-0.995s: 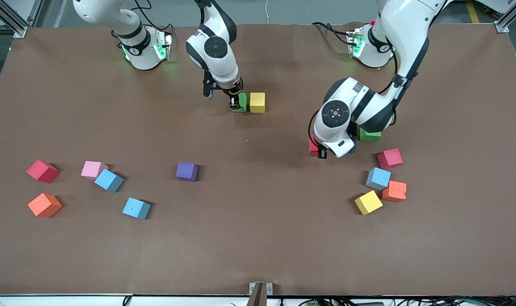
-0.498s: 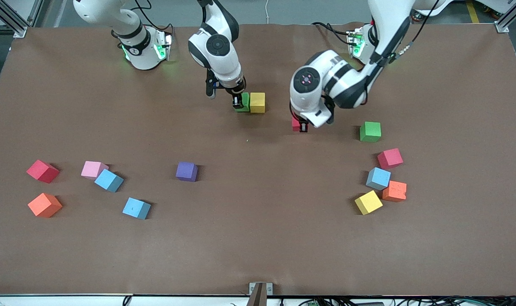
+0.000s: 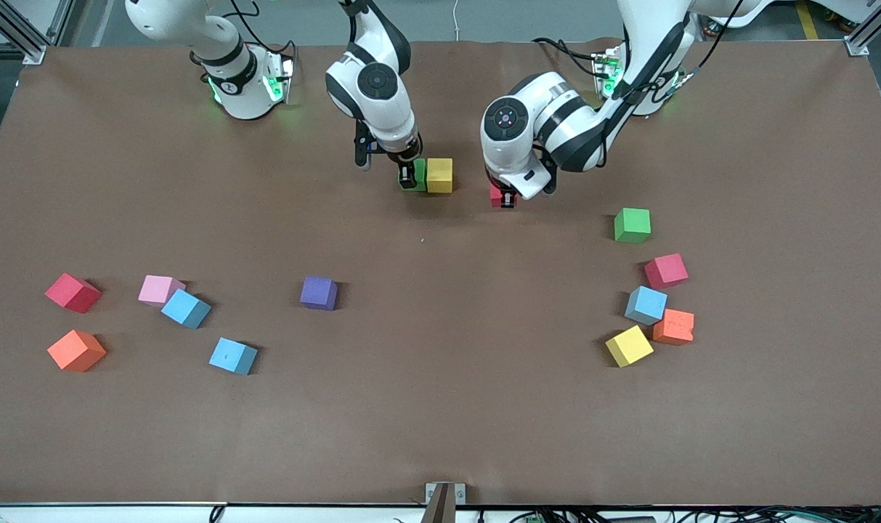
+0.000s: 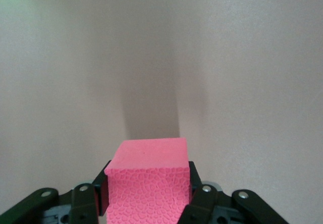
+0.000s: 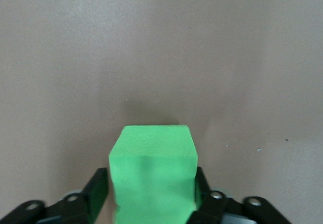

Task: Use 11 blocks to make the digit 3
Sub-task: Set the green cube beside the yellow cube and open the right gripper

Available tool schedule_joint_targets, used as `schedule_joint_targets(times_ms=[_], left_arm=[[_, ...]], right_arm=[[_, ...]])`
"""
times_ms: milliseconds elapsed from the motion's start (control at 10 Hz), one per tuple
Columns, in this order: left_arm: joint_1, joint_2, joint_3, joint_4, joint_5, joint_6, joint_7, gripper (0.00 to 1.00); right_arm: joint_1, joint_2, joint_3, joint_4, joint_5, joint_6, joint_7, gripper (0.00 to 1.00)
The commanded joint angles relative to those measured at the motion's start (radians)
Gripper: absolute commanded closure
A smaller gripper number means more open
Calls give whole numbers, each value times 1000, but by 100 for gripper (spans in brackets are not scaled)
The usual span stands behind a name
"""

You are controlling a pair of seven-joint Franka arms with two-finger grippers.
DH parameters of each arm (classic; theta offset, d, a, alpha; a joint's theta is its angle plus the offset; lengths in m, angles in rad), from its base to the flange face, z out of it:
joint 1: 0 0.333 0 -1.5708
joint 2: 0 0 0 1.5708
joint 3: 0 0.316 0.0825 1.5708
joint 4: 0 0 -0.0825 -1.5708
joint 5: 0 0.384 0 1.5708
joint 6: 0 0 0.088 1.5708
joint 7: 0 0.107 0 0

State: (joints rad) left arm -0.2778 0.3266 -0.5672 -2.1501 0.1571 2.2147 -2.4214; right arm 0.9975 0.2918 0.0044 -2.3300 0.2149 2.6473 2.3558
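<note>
Two wrist views — left end effector [image 4: 149, 204] clamps red block [image 4: 149, 183], front hides grip

Green block [image 3: 413, 175] flush against yellow block [image 3: 439, 175] between my two bases, red block [image 3: 497, 194] beside them gripped in my left tool [image 3: 503, 200], purple block [image 3: 318, 293] alone mid-counter, remaining cubes scattered loose toward both counter ends

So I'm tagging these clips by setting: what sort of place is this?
Likely a robotics lab workbench: two white Franka arms bolted along a brown-covered table, an aluminium frame post at its corner, and small coloured foam cubes scattered about, like the purple foam cube.
</note>
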Motion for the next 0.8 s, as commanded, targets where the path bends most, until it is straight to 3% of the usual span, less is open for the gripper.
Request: schedule_joint_targets(times_ms=[0, 498, 697], left_arm=[[2, -9, -8, -11, 19, 32, -18, 69], [-1, -14, -10, -16, 18, 26, -19, 69], [-7, -23, -10, -37, 18, 20, -19, 69]], right_arm=[[10, 15, -9, 11, -25, 0, 16, 0], [4, -8, -7, 12, -26, -42, 10, 0], [-5, -72, -9, 11, -26, -120, -24, 0]])
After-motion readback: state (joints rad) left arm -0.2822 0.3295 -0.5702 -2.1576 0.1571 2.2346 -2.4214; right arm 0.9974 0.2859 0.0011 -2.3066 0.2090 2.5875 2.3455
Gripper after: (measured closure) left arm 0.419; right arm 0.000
